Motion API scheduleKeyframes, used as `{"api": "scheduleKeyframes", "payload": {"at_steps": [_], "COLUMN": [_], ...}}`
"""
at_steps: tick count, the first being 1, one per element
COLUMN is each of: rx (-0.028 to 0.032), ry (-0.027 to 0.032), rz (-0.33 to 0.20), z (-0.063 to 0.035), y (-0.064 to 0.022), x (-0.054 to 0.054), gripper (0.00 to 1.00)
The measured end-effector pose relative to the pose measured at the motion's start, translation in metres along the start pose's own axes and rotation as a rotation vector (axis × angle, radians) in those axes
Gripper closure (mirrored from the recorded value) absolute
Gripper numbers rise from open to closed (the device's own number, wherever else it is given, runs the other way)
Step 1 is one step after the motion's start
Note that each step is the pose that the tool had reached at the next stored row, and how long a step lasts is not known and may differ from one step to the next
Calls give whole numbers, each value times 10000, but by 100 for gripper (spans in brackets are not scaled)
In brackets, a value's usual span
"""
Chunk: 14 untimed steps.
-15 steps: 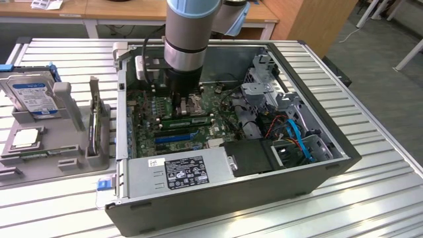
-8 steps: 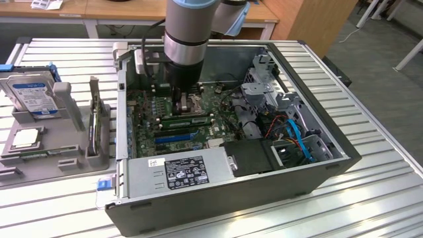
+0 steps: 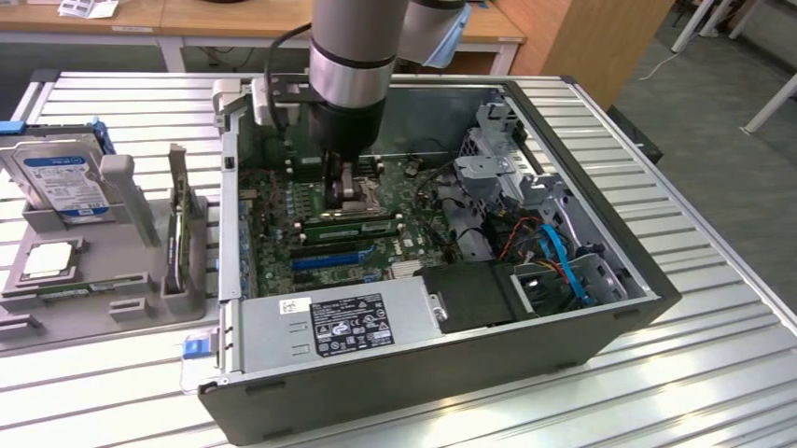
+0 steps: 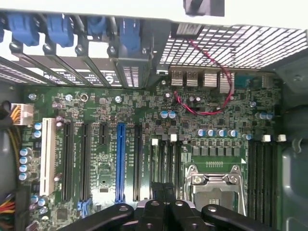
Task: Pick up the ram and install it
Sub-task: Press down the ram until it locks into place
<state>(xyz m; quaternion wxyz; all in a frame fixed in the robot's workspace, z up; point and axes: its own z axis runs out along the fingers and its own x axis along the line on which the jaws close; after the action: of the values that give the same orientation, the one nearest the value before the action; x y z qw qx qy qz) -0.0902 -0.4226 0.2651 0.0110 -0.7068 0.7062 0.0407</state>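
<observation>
Gripper (image 3: 342, 191) is closed inside the computer case (image 3: 622, 308), low over the motherboard (image 4: 144, 120); whether it holds the ram (image 3: 355, 222), I cannot tell.

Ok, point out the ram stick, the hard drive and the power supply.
ram stick (image 3: 353, 225), exterior view, on the green board's top edge, lying in the motherboard slots.
hard drive (image 3: 59, 175), exterior view, on its blue label.
power supply (image 3: 342, 324), exterior view, on the grey top face by its label.
</observation>
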Motion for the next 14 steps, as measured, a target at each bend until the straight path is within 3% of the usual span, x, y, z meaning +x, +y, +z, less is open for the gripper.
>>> {"api": "scheduleKeyframes", "payload": {"at_steps": [14], "rx": [-1], "ry": [58], "rz": [2], "z": [-273], "y": [12], "x": [-20], "gripper": [90]}}
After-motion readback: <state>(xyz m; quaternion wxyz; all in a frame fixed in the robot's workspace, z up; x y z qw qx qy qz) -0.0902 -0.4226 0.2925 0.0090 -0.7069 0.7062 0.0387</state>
